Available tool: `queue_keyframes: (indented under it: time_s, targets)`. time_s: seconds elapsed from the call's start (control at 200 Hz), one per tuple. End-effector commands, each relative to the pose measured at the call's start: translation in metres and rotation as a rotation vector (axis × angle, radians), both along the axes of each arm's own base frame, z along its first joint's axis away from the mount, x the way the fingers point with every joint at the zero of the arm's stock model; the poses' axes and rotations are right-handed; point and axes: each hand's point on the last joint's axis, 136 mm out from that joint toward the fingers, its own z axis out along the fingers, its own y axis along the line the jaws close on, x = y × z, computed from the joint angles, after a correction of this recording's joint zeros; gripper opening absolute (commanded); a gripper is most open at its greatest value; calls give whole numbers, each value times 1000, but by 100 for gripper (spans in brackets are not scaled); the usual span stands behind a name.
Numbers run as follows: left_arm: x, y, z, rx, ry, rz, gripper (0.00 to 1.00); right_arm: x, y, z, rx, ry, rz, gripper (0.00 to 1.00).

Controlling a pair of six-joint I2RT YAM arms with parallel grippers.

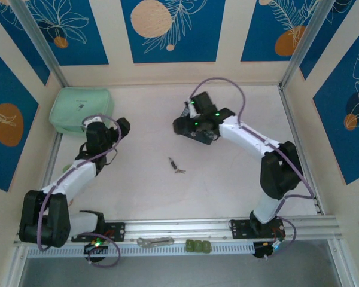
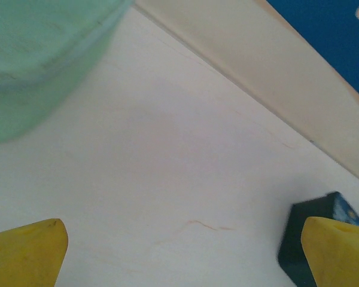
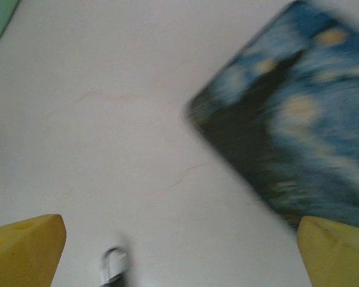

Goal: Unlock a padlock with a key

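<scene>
Yellow fingers [image 3: 24, 251] of the right end effector [image 3: 179, 248] stand wide apart, gripping nothing. The blurred padlock [image 3: 113, 266] lies on the table [image 3: 107, 149] beneath the gap, and a blue painted tin [image 3: 287, 131] sits ahead to the right. From above, the key [image 1: 179, 171] lies just beside the padlock. The left end effector [image 2: 179, 251] is open too, holding nothing, with a green box [image 2: 36, 60] ahead to its left.

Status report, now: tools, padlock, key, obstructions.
Left tool open, empty. Right tool open, empty. Padlock and key lying on table between arms. Painted tin near right tool, apart from padlock.
</scene>
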Motion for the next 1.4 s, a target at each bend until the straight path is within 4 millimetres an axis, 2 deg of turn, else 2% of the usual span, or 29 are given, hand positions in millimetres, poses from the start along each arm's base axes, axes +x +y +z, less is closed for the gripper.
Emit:
queue_keyframes:
  time_s: [0.0, 0.105, 0.23, 0.32, 0.44, 0.555, 0.645, 0.785, 0.945, 0.985, 1.08, 1.125, 1.261, 1.396]
  targets:
    - [-4, 32, 3, 166, 26, 69, 100, 18, -61, 12, -64, -80, -110, 99]
    - [-4, 48, 1, 270, 48, 92, 100, 31, -123, 17, -37, -121, -260, 99]
    - [2, 65, 2, 423, 76, 120, 100, 32, -182, -2, -17, -123, -415, 99]
    - [6, 73, 0, 499, 84, 136, 100, 28, -209, -22, -8, -136, -489, 99]
    - [4, 77, -8, 529, 78, 148, 100, 29, -228, -34, -2, -213, -530, 99]
    - [-2, 79, -19, 539, 87, 150, 100, 32, -235, -44, -1, -252, -527, 99]
    - [-7, 83, -30, 560, 115, 160, 100, 40, -233, -35, -9, -331, -490, 100]
    - [-7, 86, -34, 595, 113, 162, 100, 51, -235, -27, -33, -421, -473, 99]
    - [-2, 82, -44, 643, 122, 110, 100, 62, -224, -21, -13, -487, -417, 99]
    - [-2, 82, -47, 659, 114, 104, 100, 63, -220, -24, 5, -507, -403, 99]
    - [-3, 84, -50, 696, 53, 116, 100, 67, -217, -56, 35, -459, -416, 99]
    - [-5, 85, -47, 704, -11, 136, 100, 69, -211, -63, 35, -431, -390, 99]
    - [-8, 71, -50, 702, -133, 75, 100, 81, -194, -59, -7, -472, -349, 99]
    - [-3, 51, -59, 694, -147, -48, 99, 84, -186, -60, -31, -457, -310, 99]
